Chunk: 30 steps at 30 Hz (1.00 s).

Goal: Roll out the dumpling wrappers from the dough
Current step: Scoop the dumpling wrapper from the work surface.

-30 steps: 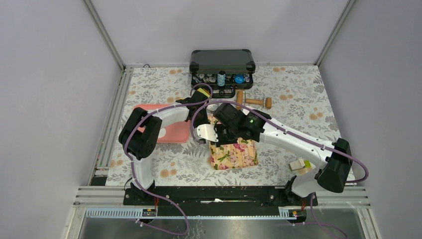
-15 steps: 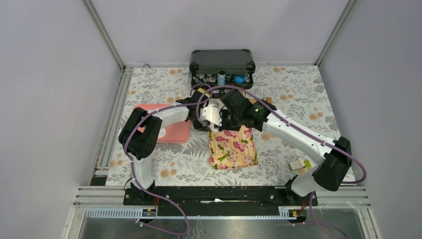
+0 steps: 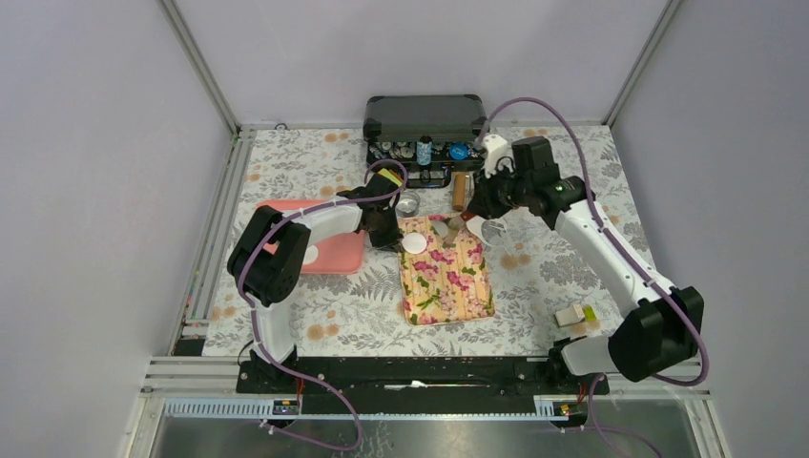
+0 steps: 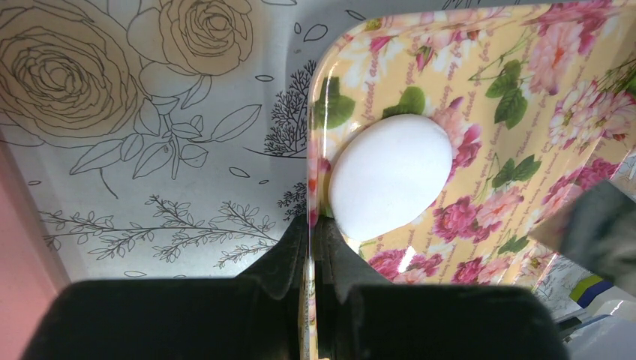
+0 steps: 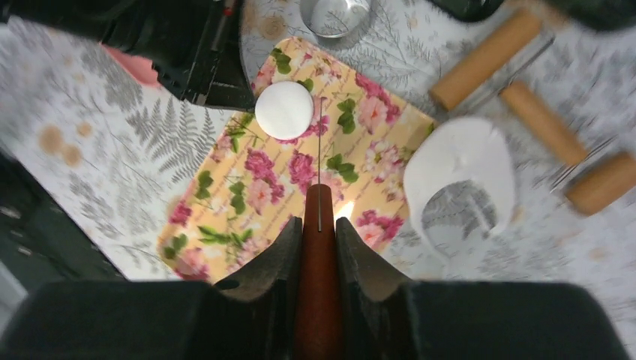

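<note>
1. The floral tray [image 3: 448, 281] lies flat on the patterned worktop [image 3: 582, 243] and serves as the reference for all positions below.
2. One dumpling wrapper [image 3: 414, 242], a flat white round disc, lies inside the floral tray at its far left corner, close to the rim. No other dough can be told apart for certain.
3. The left gripper [image 4: 315, 225] is at that same far left corner. Its jaws are pressed together, pinching the tray's rim just beside the wrapper.
4. The right gripper [image 5: 319, 225] hangs over the tray's far right part. Its jaws are clamped on a wooden-handled tool [image 5: 319, 300], whose thin metal part runs edge-on towards the wrapper without reaching it.
5. A thin white piece [image 5: 459, 161] with a greyish rounded patch lies just off the tray's far right corner. It is too blurred to identify.
6. A round silver tin [image 3: 408, 204] stands just beyond the tray's far edge.
7. A wooden roller [image 5: 487, 49] lies beyond the tray's far right corner.
8. An open black case [image 3: 426, 119] sits further back from the tray.
9. A pink tray [image 3: 339, 253] lies left of the floral tray, partly under the left arm.
10. A small white-and-green block [image 3: 572, 315] lies well to the right of the tray.
</note>
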### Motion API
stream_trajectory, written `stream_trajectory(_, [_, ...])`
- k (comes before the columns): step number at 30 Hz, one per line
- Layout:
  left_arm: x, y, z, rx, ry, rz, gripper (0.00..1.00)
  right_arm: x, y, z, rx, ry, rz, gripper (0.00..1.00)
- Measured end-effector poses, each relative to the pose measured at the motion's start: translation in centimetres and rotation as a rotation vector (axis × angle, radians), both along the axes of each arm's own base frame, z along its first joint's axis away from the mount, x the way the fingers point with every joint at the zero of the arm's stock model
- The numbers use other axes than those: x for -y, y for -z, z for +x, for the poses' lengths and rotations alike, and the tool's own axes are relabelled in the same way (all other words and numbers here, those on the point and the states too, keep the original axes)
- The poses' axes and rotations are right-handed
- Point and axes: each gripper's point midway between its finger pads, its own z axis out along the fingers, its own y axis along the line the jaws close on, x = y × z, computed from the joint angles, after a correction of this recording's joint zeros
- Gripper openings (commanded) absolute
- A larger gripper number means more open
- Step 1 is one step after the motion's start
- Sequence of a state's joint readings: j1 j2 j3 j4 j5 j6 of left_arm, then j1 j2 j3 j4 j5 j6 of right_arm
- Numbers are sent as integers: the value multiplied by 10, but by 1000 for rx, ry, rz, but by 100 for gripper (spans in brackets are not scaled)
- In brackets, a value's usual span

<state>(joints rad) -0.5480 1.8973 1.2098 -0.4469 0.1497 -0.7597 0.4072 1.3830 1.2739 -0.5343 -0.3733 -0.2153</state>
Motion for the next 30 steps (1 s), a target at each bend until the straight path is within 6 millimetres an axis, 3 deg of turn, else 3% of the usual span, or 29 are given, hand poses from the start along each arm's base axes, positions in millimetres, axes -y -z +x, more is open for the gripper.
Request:
stream_trajectory(9, [0, 0, 0, 0, 0, -1, 0, 50, 41, 37, -374, 465, 436, 0])
stream_trajectory(16, [1, 0, 0, -2, 2, -4, 0, 43, 59, 39, -489, 541, 534, 0])
stream_trajectory(23, [0, 0, 0, -3, 1, -5, 0, 45, 90, 36, -578, 595, 526, 0])
stream_trajectory(30, [-1, 0, 0, -8, -2, -4, 0, 48, 99, 36, -611, 598, 529, 0])
